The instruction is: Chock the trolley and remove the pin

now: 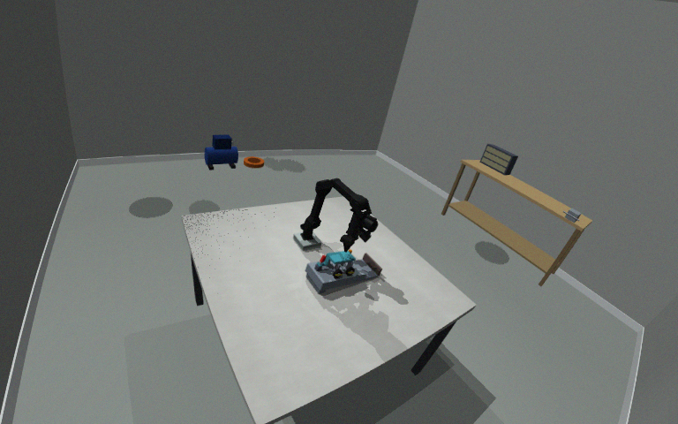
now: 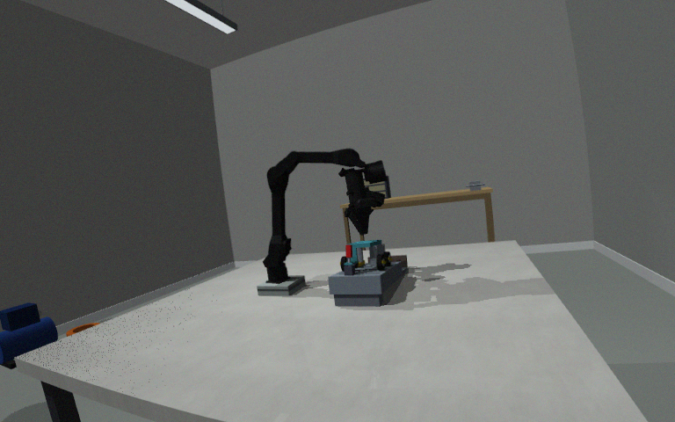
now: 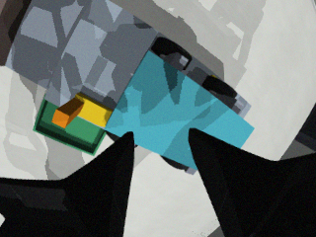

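Observation:
The trolley (image 1: 340, 257) (image 2: 366, 243) (image 3: 168, 104) has a turquoise top and black wheels and stands on the grey ramp (image 1: 332, 286) (image 2: 355, 284) (image 3: 81, 37). The yellow chock (image 3: 95, 112) lies at the ramp's side edge by the trolley's downhill end; its orange handle (image 1: 350, 251) (image 3: 62, 118) sticks up. Contact with the wheel is hidden. The red-headed stop pin (image 1: 322, 258) (image 2: 349, 251) stands upright at the uphill end. My gripper (image 1: 346, 249) (image 2: 365, 233) (image 3: 161, 135) is partly open and empty, above the trolley's top. The green tray (image 3: 64, 140) sits beside the ramp, beyond the chock.
A brown end board (image 1: 372, 265) (image 2: 400, 258) (image 3: 7, 27) stands across the ramp's downhill end. The arm's base plate (image 1: 305, 240) (image 2: 281, 286) is on the table (image 1: 280, 350) (image 2: 318, 348) beside the ramp. A wooden shelf (image 1: 530, 192) (image 2: 438, 197) stands away from the table.

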`<state>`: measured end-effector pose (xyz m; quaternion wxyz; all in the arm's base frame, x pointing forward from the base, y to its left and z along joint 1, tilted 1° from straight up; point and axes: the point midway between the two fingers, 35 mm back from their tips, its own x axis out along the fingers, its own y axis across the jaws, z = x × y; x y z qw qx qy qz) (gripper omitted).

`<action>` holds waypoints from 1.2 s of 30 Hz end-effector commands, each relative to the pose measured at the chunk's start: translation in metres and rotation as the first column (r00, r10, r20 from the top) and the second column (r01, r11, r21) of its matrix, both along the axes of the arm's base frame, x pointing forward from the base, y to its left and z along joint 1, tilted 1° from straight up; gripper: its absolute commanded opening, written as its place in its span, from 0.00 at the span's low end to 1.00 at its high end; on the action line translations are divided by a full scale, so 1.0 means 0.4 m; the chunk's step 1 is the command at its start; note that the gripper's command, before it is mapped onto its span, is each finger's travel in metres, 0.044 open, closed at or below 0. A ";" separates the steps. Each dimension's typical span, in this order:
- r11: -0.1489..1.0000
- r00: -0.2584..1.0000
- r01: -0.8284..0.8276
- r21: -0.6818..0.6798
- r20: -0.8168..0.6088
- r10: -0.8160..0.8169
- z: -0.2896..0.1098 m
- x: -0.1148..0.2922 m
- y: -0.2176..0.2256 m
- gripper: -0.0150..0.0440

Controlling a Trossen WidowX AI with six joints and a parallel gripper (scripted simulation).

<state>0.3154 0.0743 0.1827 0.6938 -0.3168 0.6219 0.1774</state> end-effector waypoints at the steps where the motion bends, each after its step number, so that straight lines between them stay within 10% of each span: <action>1: 0.988 0.989 -0.144 -0.052 -0.032 0.142 0.010 0.012 -0.044 0.58; 21: 0.618 0.612 -0.779 -0.106 -0.341 0.714 0.047 0.021 -0.261 0.58; 36: 0.575 0.565 -0.813 -0.094 -0.364 0.740 0.037 0.021 -0.281 0.58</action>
